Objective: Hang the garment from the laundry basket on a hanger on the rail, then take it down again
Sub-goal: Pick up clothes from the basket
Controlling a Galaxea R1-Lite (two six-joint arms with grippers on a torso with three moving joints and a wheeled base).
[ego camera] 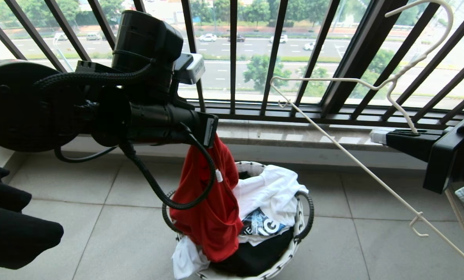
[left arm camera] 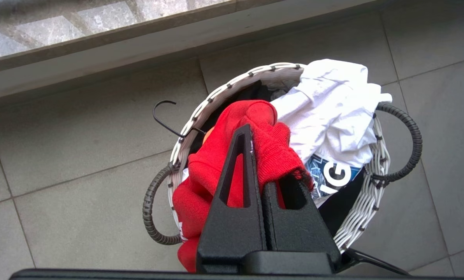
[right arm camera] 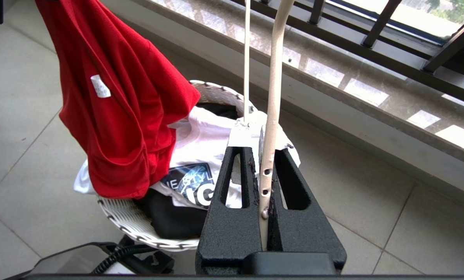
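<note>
Near the centre of the head view, the left gripper (left arm camera: 257,155) has its 2 fingers pressed together on a fold of the red shirt (ego camera: 212,202), which hangs down into the laundry basket (ego camera: 290,252) at 6 o'clock. A white shirt (ego camera: 271,194) and dark clothes lie in the basket. At 3 o'clock, the right gripper (right arm camera: 261,155) pinches the wire hanger (ego camera: 356,171).

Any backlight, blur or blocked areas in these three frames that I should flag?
Head view: bright window backlight, the left arm looms dark and blocks much of the frame's left. Left wrist view: even, soft light; the left gripper covers part of the red T-shirt. Right wrist view: sharp; sunlit patches on the sill.
</note>
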